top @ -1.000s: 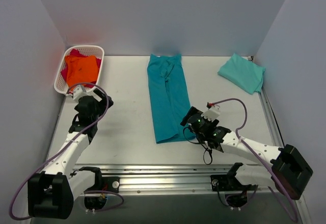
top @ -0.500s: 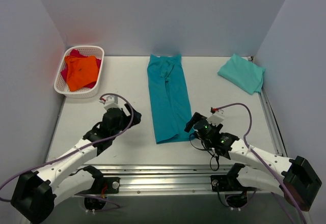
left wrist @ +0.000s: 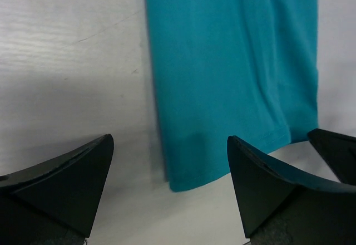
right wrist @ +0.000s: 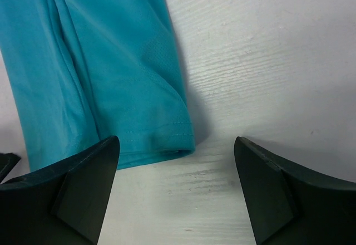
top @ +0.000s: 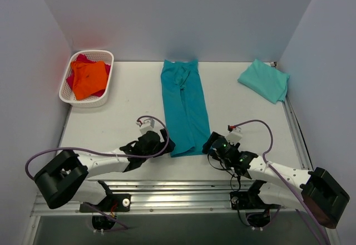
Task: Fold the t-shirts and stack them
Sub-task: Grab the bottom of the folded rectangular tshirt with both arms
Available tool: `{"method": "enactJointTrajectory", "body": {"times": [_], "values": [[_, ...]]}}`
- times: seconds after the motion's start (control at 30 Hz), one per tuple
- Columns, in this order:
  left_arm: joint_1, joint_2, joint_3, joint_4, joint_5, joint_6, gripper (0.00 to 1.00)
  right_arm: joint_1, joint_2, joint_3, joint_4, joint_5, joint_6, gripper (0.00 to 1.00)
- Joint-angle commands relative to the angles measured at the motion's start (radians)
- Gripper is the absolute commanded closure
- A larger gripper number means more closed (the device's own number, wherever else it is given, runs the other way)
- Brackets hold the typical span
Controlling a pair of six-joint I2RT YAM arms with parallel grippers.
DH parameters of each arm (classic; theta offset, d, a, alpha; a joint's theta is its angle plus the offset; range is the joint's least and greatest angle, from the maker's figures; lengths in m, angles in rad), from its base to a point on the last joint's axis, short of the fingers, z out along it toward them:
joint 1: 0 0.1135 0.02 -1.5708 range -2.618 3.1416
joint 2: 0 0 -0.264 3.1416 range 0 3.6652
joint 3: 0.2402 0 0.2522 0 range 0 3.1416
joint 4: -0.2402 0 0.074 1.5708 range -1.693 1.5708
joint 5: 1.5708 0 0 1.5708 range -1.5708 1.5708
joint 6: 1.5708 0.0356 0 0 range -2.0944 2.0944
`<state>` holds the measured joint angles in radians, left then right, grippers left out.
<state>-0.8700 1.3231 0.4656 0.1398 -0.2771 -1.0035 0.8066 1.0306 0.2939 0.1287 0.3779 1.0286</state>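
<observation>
Bare table (top: 133,100) lies open at 9 and 3 o'clock of the teal shirt (top: 182,106); basket (top: 83,102) blocks 10 o'clock, mint shirt (top: 264,79) 2 o'clock.

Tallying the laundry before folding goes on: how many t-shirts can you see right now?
4. The teal t-shirt lies mid-table; the mint t-shirt sits folded at the far right; the orange t-shirt tops the basket, the magenta t-shirt under it. Others may hide below.

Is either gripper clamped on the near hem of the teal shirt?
No: the left gripper and right gripper both stand open in their wrist views, with the hem of the teal shirt lying flat and unheld.
</observation>
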Motion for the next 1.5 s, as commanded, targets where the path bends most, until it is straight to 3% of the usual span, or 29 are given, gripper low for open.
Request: {"method": "enactJointTrajectory", "body": {"times": [0.0,0.23,0.67,1.0,1.3,1.47], "values": [[-0.018,0.106,0.025,0.15,0.033,-0.047,0.06,0.008,0.005,0.005,0.04,0.013,0.008,0.2],[-0.033,0.231,0.061,0.248,0.11,-0.069,0.09,0.005,0.008,0.025,0.029,0.027,-0.007,0.24],[-0.078,0.015,0.05,-0.008,0.079,-0.073,0.1,0.002,0.009,0.022,0.028,0.03,-0.005,0.3],[-0.104,0.06,0.004,0.093,0.087,-0.129,0.1,0.002,0.022,0.021,0.035,0.032,-0.007,0.33],[-0.138,0.177,0.018,0.195,0.102,-0.172,0.14,0.0,0.037,0.013,0.057,0.027,-0.007,0.46],[-0.149,0.214,0.034,0.204,0.104,-0.172,0.22,-0.001,0.049,0.014,0.065,0.019,-0.007,0.65]]}}
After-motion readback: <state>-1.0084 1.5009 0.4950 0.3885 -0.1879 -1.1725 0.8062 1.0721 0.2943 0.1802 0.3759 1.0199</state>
